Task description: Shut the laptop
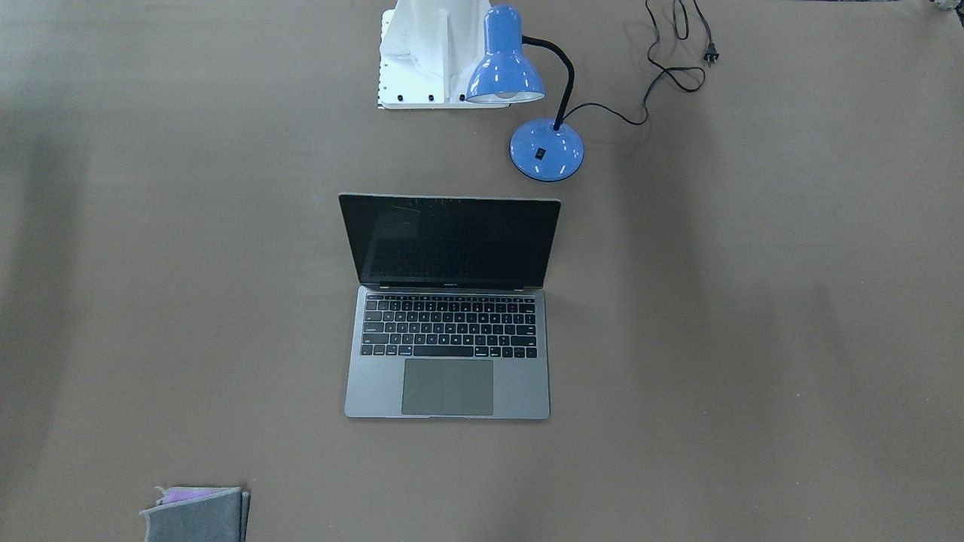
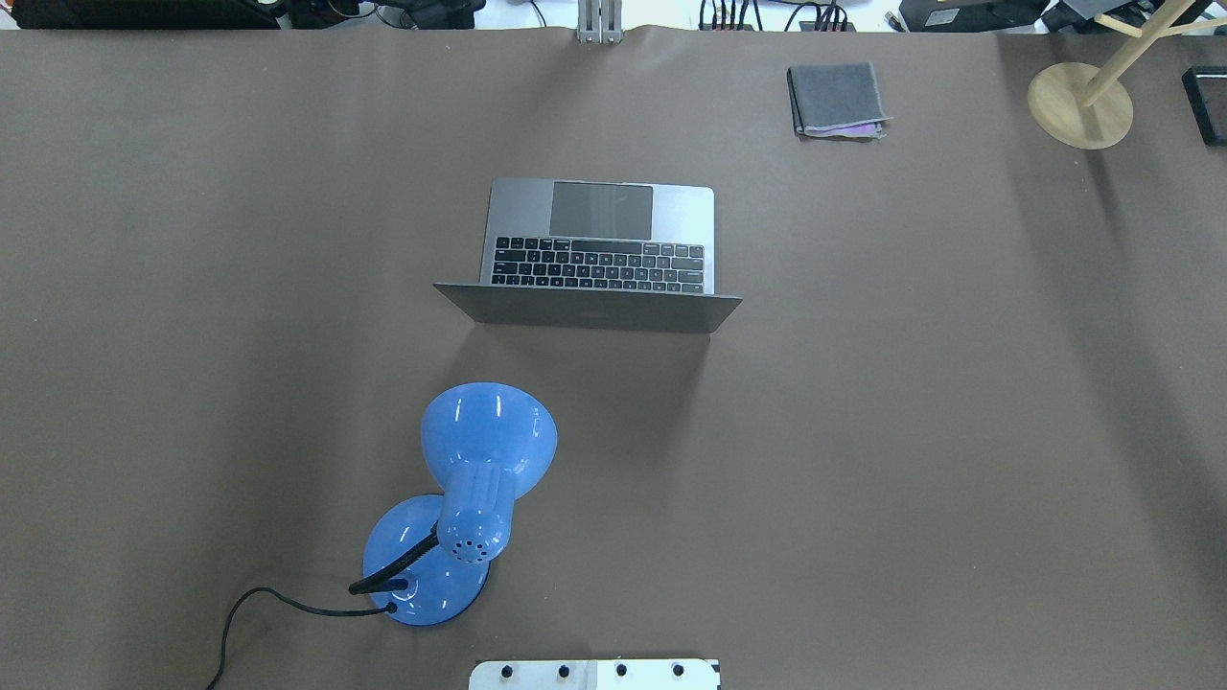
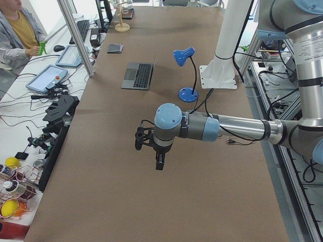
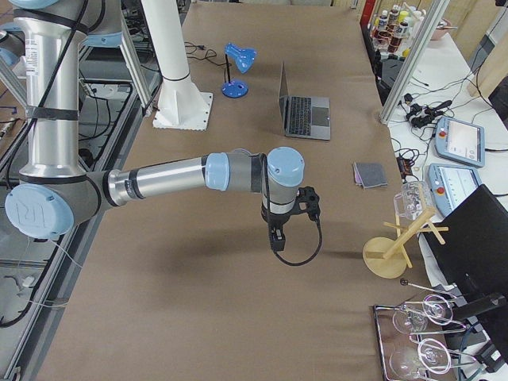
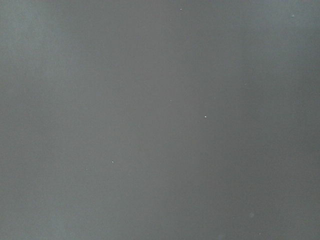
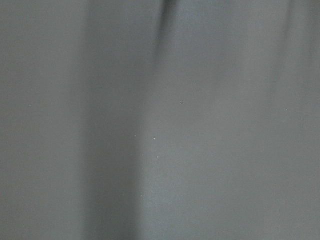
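Both wrist views show only blank, blurred worktop (image 2: pixel 959 431). The left fingers (image 3: pixel 159 162) and right fingers (image 4: pixel 275 238) appear only in the side views. Each set points down above bare worktop towards its own end, and I cannot tell how far apart they stand. The laptop (image 1: pixel 448 376) sits open in the middle of the worktop, well apart from both arms, with its dark screen upright and its hinge towards the robot. From overhead the lid hides the screen. A blue lamp (image 1: pixel 546 150) stands near the back of the lid, towards the robot's left, its cord (image 1: pixel 663 75) trailing off. A folded cloth (image 1: pixel 197 516) is cut off by the front view's lower edge. Open worktop lies on either side of the laptop.
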Controlling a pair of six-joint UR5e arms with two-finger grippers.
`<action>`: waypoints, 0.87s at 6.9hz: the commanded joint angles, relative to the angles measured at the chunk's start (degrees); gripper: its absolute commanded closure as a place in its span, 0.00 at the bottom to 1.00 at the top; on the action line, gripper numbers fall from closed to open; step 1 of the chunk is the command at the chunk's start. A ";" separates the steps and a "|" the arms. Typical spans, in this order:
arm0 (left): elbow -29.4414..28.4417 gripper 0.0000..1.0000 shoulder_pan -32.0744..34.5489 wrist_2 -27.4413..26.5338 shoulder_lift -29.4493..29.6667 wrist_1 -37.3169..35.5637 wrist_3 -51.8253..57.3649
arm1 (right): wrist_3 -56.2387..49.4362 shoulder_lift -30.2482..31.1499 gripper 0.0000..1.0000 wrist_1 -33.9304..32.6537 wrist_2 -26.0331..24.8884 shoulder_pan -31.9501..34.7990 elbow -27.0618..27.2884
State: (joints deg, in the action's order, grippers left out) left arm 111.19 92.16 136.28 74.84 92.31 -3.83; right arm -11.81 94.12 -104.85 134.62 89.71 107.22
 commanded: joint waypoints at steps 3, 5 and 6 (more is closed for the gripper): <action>0.25 0.03 -0.23 0.65 0.21 -0.02 -0.47 | 0.03 -0.17 0.00 0.17 2.05 -0.59 0.26; 4.87 0.02 -5.46 0.74 0.57 -0.02 -9.38 | 3.52 0.01 0.00 4.37 4.16 -1.73 1.49; 9.09 0.02 -8.89 0.74 0.92 0.41 -18.66 | 9.38 0.01 0.00 8.40 4.16 -3.47 2.98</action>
State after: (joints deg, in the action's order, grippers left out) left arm 115.84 87.22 137.00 75.45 92.39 -13.17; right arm -7.89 94.09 -100.48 138.39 87.84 108.79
